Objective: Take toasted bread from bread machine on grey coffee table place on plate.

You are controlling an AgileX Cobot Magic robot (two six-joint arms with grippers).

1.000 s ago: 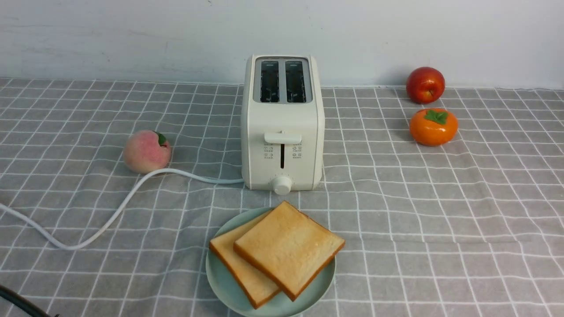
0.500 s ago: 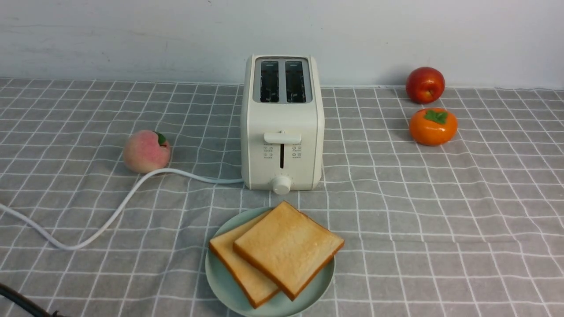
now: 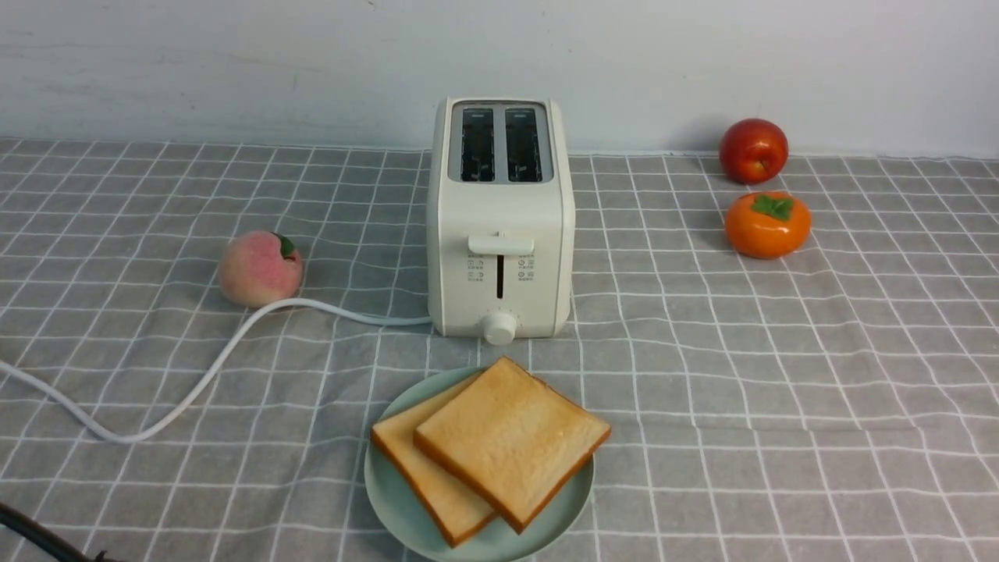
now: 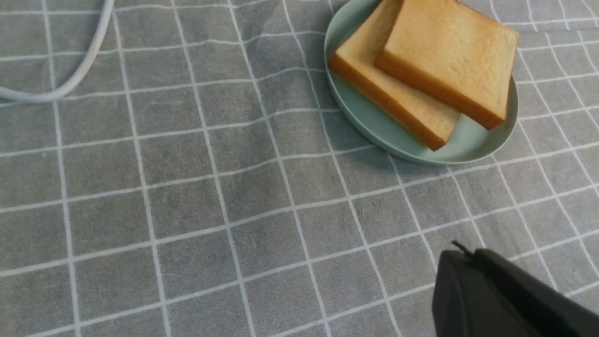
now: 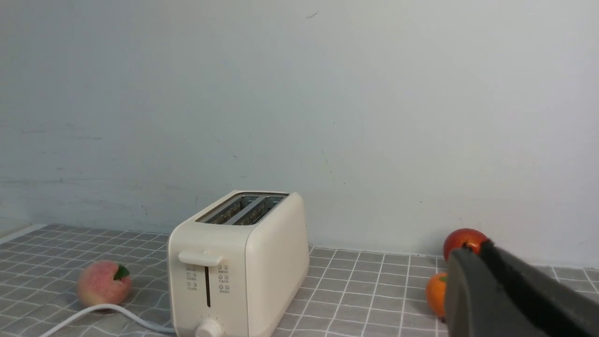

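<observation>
On the plate: two square slices of toast [image 3: 511,445], pale golden with browner crusts, one lying partly over the other, turned askew.
Plate: the round pale green plate [image 3: 566,511] sits in front of the toaster, near it; one corner of the upper slice reaches past its rim.
Toaster: the cream-white toaster [image 3: 501,257] stands upright, both slots without bread, lever at the top of its track, round knob low on the front.
Cord: the white cord [image 3: 222,359] runs from the toaster's left side, passes just in front of the peach and curves away to the left.
Table: grey cloth [image 3: 780,375] with a white grid, slightly rippled.
Left of the toaster: a pink peach [image 3: 260,269] with a green leaf.
Right of the toaster: a red apple [image 3: 754,151] near the wall [image 3: 663,70], an orange persimmon [image 3: 769,225] just in front of it.
Left gripper: the left gripper [image 4: 463,250] is closed and holds nothing, over the cloth, apart from the plate.
Right gripper: the right gripper [image 5: 475,248] is blurred and dark, empty; how far its jaws are parted, I cannot tell.
</observation>
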